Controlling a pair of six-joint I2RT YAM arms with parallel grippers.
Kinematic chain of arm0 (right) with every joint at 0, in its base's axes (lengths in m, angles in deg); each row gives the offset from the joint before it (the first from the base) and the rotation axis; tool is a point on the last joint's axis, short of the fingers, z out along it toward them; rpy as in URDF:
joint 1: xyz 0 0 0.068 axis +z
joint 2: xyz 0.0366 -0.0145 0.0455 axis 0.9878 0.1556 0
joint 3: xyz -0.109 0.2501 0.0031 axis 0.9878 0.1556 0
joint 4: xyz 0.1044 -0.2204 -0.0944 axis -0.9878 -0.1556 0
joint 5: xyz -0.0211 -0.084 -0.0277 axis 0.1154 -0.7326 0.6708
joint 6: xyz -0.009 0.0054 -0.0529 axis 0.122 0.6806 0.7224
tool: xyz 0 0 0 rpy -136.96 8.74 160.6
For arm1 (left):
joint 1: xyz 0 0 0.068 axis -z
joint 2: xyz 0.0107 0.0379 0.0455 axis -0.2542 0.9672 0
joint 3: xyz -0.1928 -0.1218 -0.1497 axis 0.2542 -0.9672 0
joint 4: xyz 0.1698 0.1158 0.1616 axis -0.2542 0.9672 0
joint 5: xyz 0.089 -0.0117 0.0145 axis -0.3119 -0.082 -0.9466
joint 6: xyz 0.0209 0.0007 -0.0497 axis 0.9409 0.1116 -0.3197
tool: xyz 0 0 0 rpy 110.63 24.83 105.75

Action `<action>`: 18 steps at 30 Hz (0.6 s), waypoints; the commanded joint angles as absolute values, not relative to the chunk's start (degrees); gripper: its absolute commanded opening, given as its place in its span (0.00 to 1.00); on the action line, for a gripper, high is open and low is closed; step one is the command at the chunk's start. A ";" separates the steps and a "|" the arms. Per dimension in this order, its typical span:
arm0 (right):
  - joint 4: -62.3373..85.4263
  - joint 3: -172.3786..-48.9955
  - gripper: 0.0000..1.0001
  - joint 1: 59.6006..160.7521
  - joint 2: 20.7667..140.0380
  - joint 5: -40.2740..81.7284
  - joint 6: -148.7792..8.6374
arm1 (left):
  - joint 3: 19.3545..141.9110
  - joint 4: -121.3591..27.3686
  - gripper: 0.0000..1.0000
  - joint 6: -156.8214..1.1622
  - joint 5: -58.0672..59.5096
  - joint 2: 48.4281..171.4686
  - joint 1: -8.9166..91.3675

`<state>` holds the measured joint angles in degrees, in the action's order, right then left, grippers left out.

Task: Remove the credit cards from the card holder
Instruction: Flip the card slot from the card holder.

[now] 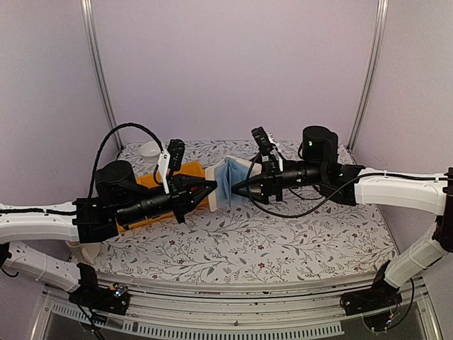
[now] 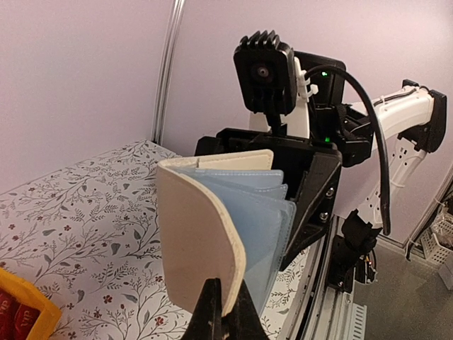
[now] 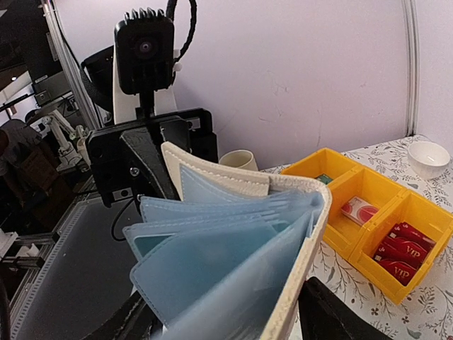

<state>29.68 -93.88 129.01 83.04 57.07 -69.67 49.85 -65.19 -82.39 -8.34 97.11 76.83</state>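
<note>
Two hands: the left hand (image 1: pixel 209 188) comes in from 9 o'clock and the right hand (image 1: pixel 239 190) from 3 o'clock. They meet over the middle of the counter (image 1: pixel 248 241).
Card holder (image 1: pixel 225 183): held clear of the counter between the two hands. It is open, with pale blue leaves (image 3: pixel 212 255) fanned out from the whitish cover (image 2: pixel 198 234).
Left hand, state: fingers pressed together on the lower edge of the cover, pinching it.
Right hand, state: fingers spread wide, one on each side of the fanned leaves. Whether they bear on the holder cannot be told.
Cards: none shows in the sleeves from these views. Some red cards (image 3: pixel 398 249) lie in a compartment of the yellow bin (image 3: pixel 340 241), at about 9 o'clock from the holder in the overhead view.
Handling, holder (judged): light, soft and floppy. The cover already curls under the pinch, so the stitched cover edge is probably the firmest place to hold.
Handling, cards (judged): thin, stiff and smooth, so likely to slip. Each is best taken by the edge exposed at the sleeve mouth and drawn straight along the sleeve.
</note>
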 commanded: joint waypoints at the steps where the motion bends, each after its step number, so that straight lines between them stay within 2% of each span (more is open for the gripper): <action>1: 31.04 -93.32 0.66 129.86 81.33 57.65 -69.64 | 49.33 -67.01 0.00 -82.42 -9.64 96.16 76.16; 4: 31.65 -93.32 0.64 129.98 81.45 54.27 -70.22 | 49.42 -67.07 0.00 -82.50 -9.33 96.15 76.15; 8: 32.00 -93.32 0.45 129.98 81.26 50.72 -71.11 | 49.34 -67.09 0.00 -82.60 -9.08 96.00 76.16; 14: 31.78 -92.95 0.30 129.98 80.48 44.91 -72.01 | 49.16 -67.76 0.00 -82.77 -8.60 96.02 76.16; 16: 30.58 -92.92 0.31 129.99 80.52 40.24 -72.66 | 49.16 -67.85 0.00 -82.77 -8.58 96.06 76.16; 18: 29.10 -93.17 0.42 129.92 80.47 35.02 -73.36 | 49.16 -67.83 0.00 -82.85 -8.76 96.07 76.16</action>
<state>30.10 -93.57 129.54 81.89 45.58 -71.97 49.76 -65.64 -82.44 -8.67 97.00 76.79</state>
